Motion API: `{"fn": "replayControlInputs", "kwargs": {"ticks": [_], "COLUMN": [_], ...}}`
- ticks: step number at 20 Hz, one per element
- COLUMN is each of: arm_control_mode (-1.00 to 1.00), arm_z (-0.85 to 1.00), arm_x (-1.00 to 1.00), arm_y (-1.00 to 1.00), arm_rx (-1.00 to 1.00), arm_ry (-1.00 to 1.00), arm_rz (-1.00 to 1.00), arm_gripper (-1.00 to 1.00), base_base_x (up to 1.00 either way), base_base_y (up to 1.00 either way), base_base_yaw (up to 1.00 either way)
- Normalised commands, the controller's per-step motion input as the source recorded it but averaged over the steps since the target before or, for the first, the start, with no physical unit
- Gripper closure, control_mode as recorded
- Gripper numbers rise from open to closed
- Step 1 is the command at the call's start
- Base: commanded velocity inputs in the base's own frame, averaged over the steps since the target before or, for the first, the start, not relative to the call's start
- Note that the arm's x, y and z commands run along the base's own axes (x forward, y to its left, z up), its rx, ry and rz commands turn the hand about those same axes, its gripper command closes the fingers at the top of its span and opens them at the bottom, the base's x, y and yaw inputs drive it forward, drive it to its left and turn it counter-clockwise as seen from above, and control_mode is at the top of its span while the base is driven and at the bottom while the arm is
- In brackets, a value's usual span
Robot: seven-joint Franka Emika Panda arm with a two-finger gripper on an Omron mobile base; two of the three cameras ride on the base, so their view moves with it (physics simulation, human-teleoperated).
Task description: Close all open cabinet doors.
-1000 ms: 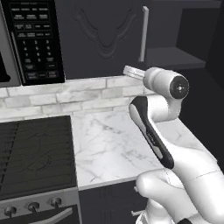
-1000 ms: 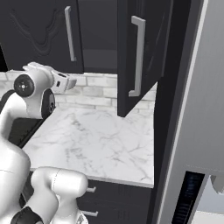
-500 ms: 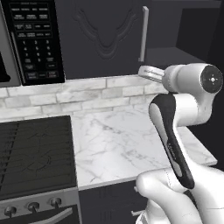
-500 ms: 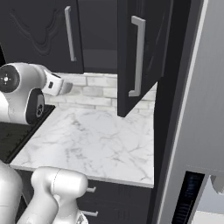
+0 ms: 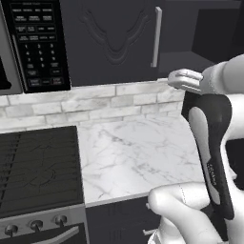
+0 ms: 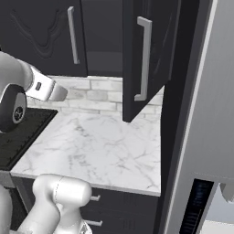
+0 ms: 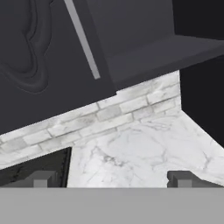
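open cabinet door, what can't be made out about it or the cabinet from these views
- Open cabinet door: right base view, top cut off by the frame edge; hinge side hidden behind the door.
- Open cabinet interior: left base view, too dark to tell contents.
- Closed cabinet door: hand view, top and left cut off by the frame edges.

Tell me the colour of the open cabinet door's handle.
Silver, on the matte black open cabinet door; the handle shows best in the right base view.

Two tall matte black cabinet doors with long silver bar handles: one shut (image 6: 41,36), one swung open (image 6: 146,55). One black microwave with a keypad (image 5: 35,45). One white marble counter (image 5: 138,157). One black stovetop (image 5: 35,167). Two low black drawer fronts (image 6: 121,205).
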Motion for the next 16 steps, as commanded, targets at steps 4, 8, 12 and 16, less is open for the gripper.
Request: {"fn": "replayControlInputs", "kwargs": {"ticks": [4,8,12,16], "arm_control_mode": [-1.0,-1.0,-1.0,-1.0], "arm_z": [0.0,0.0,0.0,0.0], "arm_x": [-0.87,-0.83,-0.43,-0.33], "arm_y": [-0.19,-0.13,-0.43,-0.48], "arm_rx": [-0.16,-0.19,-0.03,0.0], "arm_ry": [-0.14,-0.2,-0.01,0.0], "arm_rz": [0.0,0.03,0.05,0.03], "arm_gripper": [-1.0,-1.0,-1.0,-1.0], "base_base_x": [0.0,0.0,0.0,0.0], "base_base_y": [0.0,0.0,0.0,0.0], "base_base_yaw": [0.0,0.0,0.0,0.0]}}
